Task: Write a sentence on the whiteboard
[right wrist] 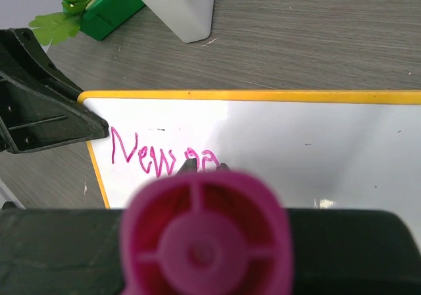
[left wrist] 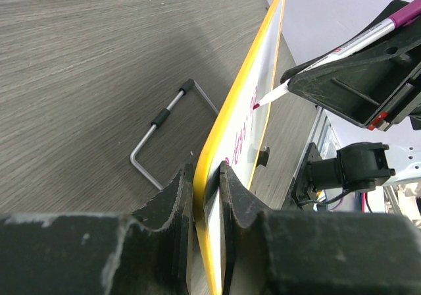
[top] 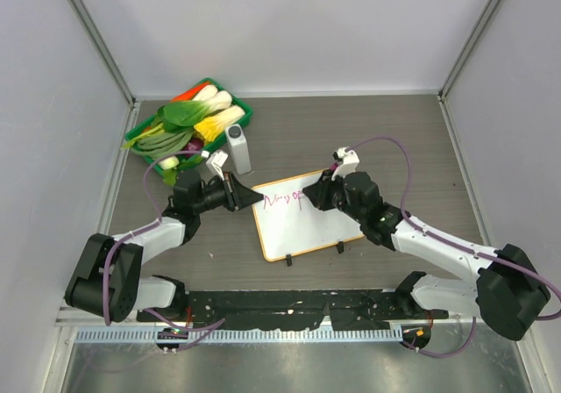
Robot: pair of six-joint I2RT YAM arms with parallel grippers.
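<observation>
we are mid-sentence, early in the first line. the whiteboard (top: 307, 226) lies in the middle of the table (top: 386, 139), turned a little askew, with its two black feet on the near edge. the left jaws are clamped on the frame at the board's far left corner, pinching it from both faces, as the left wrist view shows plainly. the right jaws are closed on the marker (left wrist: 342, 51), whose tip appears to touch the board right where the writing ends. the sentence (right wrist: 158, 155) reads "new" and the start of a second word, something like "op", in pink near the top left corner. the rest of the board is bare.

we judge the task well short of half done, since most of the first line is not yet written. the next move calls for carrying the tip rightward along that line with light, even contact. the letters should sit level with "new" and be small enough that the word fits before the right frame. the left grip must hold the corner firm so the board neither slides nor pivots under the strokes. the basket (top: 244, 112) and bottle (top: 237, 150) stand beyond that corner, apart from the writing path.
</observation>
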